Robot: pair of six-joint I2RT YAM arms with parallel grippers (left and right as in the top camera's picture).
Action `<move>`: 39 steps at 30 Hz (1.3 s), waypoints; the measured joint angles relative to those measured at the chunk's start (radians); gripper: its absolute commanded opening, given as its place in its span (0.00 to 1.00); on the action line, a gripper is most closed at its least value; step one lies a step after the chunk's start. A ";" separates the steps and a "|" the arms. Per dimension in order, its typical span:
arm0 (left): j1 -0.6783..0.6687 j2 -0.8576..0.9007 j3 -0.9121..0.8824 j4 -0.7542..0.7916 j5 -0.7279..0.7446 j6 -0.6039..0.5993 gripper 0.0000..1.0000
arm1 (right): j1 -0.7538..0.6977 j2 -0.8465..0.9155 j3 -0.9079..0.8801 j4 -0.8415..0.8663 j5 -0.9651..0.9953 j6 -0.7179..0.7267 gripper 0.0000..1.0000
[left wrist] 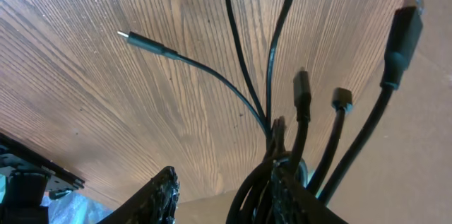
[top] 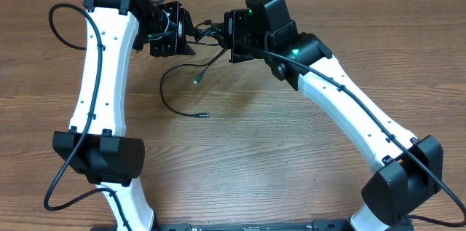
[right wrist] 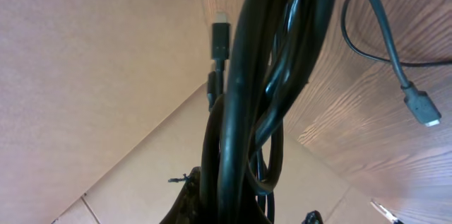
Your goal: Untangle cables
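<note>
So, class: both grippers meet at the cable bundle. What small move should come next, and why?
Probably close the left gripper on the cables. The right gripper looks shut on them, but the left wrist view shows a gap between the cables and one finger, so pulling now would likely slip.

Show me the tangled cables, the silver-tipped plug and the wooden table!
cables [right wrist: 240, 111], right wrist view, middle of the bunch.
silver-tipped plug [left wrist: 145, 43], left wrist view, its black body.
table [top: 291, 158], overhead view, bare wood.
</note>
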 measured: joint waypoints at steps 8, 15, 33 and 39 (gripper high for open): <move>-0.006 0.000 0.000 0.010 -0.001 -0.025 0.49 | 0.001 0.000 0.000 -0.050 0.000 -0.026 0.04; -0.006 0.000 0.000 0.049 -0.001 -0.041 0.27 | 0.002 0.000 0.000 -0.037 0.001 -0.141 0.04; -0.026 0.000 0.000 -0.008 -0.071 0.151 0.29 | -0.037 0.000 0.000 0.023 0.113 -0.476 0.04; -0.026 0.000 0.000 -0.006 -0.073 0.199 0.55 | -0.069 0.000 0.000 0.026 0.113 -0.585 0.04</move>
